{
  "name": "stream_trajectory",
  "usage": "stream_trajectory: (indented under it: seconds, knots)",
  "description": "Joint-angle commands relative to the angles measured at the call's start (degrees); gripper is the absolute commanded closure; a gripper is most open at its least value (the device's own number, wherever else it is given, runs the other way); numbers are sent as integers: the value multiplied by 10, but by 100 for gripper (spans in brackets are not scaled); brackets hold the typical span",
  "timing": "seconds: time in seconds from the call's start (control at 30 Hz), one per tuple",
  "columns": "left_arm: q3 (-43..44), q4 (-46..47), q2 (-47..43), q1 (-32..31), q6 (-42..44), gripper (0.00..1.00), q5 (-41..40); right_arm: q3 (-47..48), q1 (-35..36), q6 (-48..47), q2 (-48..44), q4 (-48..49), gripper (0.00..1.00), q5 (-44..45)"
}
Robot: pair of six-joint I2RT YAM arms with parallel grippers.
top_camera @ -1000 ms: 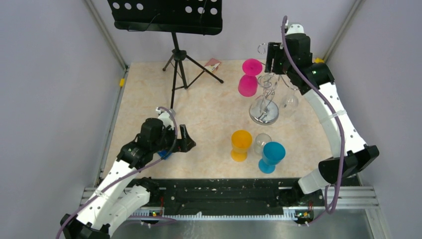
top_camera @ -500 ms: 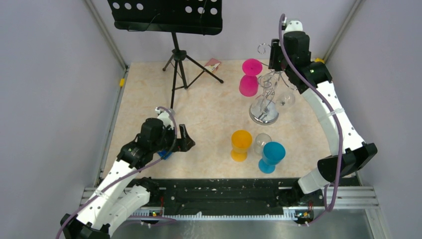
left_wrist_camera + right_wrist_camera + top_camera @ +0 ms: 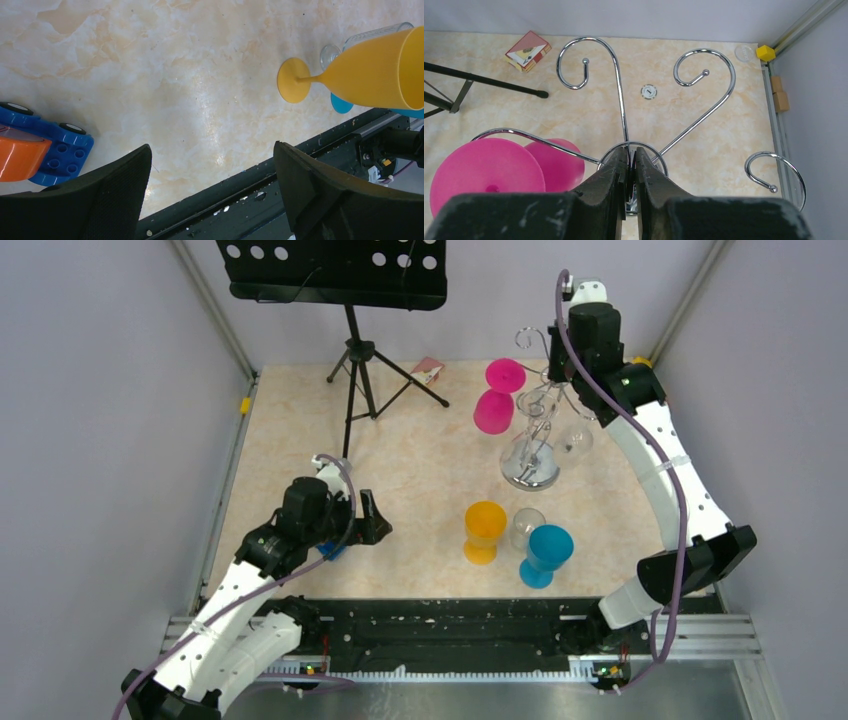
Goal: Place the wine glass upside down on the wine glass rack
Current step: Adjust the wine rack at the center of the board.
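**Q:** From above, where is the wine glass rack [image 3: 530, 445]?

**A:** It is at the far right of the marble-patterned table [image 3: 420, 460]. It is a shiny chrome wire stand on a round mirror base. My right gripper [image 3: 553, 375] sits at its very top, among the curled hooks. A pink wine glass [image 3: 497, 400] hangs upside down on the rack's left side. A clear wine glass [image 3: 578, 443] shows faintly at the rack's right.

**Q:** And the left wrist view?

**A:** My left gripper [image 3: 211, 150] is spread wide and holds nothing, low over the smooth tabletop and well apart from the rack. An orange goblet [image 3: 360, 70] of opaque plastic stands to its right. A blue-and-orange toy car [image 3: 45, 150] lies just beside one finger.

**Q:** The right wrist view?

**A:** My black textured fingers are pressed almost together, clamped on the rack's hub. From there thin, smooth wires fan out into curls with small ball tips. The pink glass's flat round foot lies just left of my fingers, and its bowl sits behind the foot.
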Motion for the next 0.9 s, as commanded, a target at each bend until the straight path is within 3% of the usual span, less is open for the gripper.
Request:
stream_trajectory:
  seconds: [0.0, 0.13, 0.43, 0.87]
  knots:
    - [5, 19, -1, 1, 0, 7, -4, 6, -2, -11, 4, 30, 92, -19]
    - [4, 19, 0, 2, 0, 7, -6, 8, -4, -21, 5, 36, 100, -43]
    - [5, 18, 2, 1, -1, 7, -4, 5, -37, -31, -3, 50, 100, -161]
    - [5, 16, 4, 1, -2, 7, -6, 15, -40, -131, -5, 34, 100, -251]
